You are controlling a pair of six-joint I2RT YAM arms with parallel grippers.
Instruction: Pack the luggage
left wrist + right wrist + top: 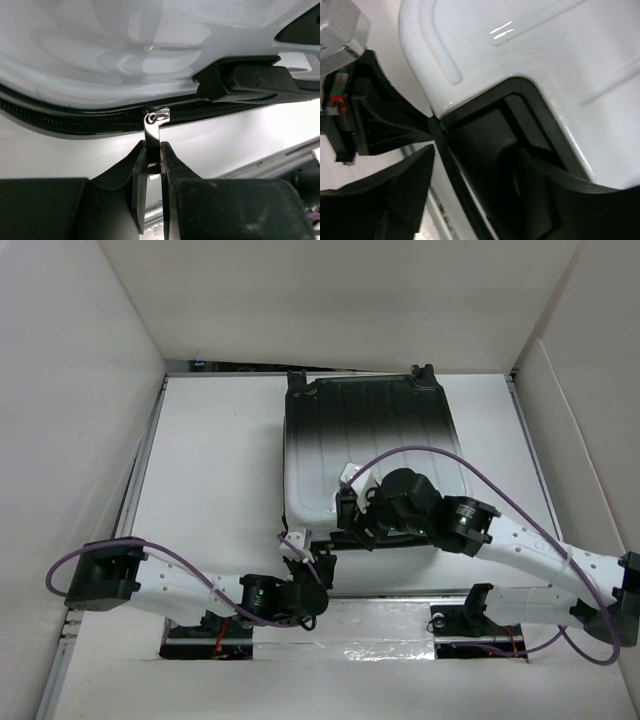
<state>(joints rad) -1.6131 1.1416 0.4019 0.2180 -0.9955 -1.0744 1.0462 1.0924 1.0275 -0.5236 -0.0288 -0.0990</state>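
The luggage (365, 430) lies closed and flat on the table, its ribbed shell fading from black at the far end to white near me. My left gripper (300, 558) is at its near left corner. In the left wrist view this gripper (154, 165) is shut on the metal zipper pull (153, 135), which hangs from the black zipper track (75, 122). My right gripper (352, 512) hovers over the near white edge. Its fingers (395, 190) stand open on either side of a black recessed fitting (490, 145) in the white shell (520, 45).
White walls enclose the table (210, 470) on three sides. A black moulded fitting (250, 80) juts from the shell just right of the zipper pull. My left gripper sits close to the left of my right gripper.
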